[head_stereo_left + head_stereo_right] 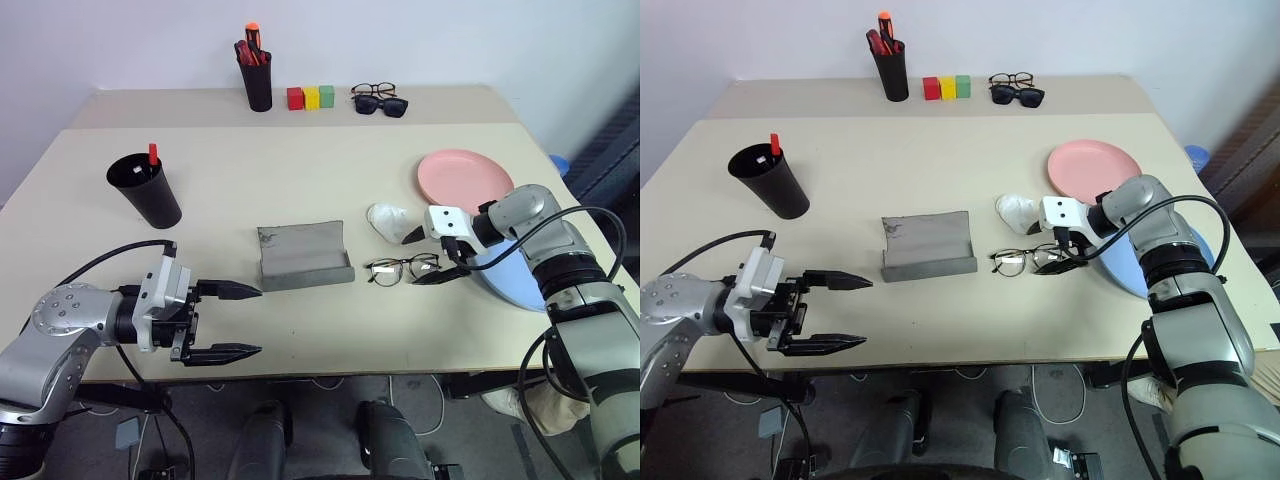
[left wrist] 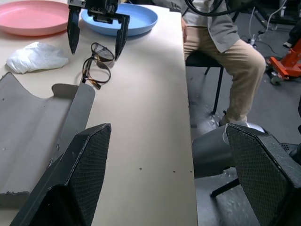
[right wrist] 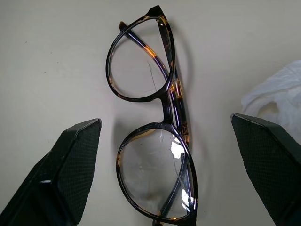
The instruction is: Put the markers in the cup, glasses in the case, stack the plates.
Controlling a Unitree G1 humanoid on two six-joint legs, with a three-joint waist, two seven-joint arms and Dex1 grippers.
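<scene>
The right tool (image 1: 428, 256) hung wide open and empty, straddling the thin dark-rimmed folded glasses (image 1: 402, 269), poised to grasp them for the open grey hinged case (image 1: 303, 256); the left tool (image 1: 232, 320) gaped empty

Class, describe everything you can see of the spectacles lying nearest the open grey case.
The glasses have thin dark tortoiseshell rims with amber flecks and clear roundish lenses. They lie folded flat on the beige table, just right of the open grey case, near a crumpled white cloth. The right gripper hovers over them, jaws open astride them, not touching.
</scene>
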